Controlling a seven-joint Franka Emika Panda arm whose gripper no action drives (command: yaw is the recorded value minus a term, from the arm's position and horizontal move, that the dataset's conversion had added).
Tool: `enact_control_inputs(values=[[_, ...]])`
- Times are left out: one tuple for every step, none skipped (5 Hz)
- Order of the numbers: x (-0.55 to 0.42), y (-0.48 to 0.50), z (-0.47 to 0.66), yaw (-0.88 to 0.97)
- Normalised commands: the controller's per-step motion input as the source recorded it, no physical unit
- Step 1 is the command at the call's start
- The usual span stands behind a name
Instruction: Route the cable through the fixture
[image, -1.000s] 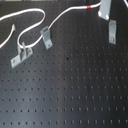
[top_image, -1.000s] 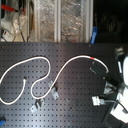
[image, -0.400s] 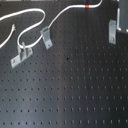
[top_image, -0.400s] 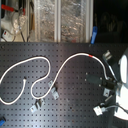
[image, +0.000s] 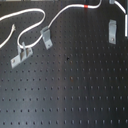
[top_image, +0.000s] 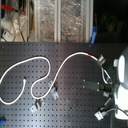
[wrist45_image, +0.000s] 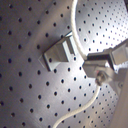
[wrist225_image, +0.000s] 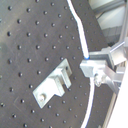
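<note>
The white cable (top_image: 47, 62) loops across the black pegboard, and its red band (top_image: 90, 54) lies near the end on the second exterior view's right. The band also shows in the first exterior view (image: 86, 6). My gripper (top_image: 105, 84) is shut on the cable just past the red band. Both wrist views show the cable (wrist45_image: 76, 30) running through the fingertips (wrist225_image: 94, 67). A metal fixture (wrist45_image: 60, 52) stands on the board right beside the held stretch, and it also shows in the second wrist view (wrist225_image: 52, 86). The gripper itself is out of the first exterior view.
Two more fixtures (image: 46, 37) (image: 20, 56) stand by the cable's loops on the first exterior view's left, and one (image: 113, 30) at its right. That right-hand fixture (top_image: 101, 114) sits below the arm (top_image: 122, 75). Shelves with clutter (top_image: 50, 20) lie behind the board.
The gripper has slid out of the first exterior view's top right corner with the cable. The red band has shifted slightly towards the board's far edge.
</note>
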Motion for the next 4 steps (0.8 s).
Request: enact_control_inputs(values=[[-0.053,0.336,0.24,0.00],[0.001,0.027,0.00,0.09],[-0.026,0.006,0.28,0.03],[-0.148,0.050,0.47,0.10]])
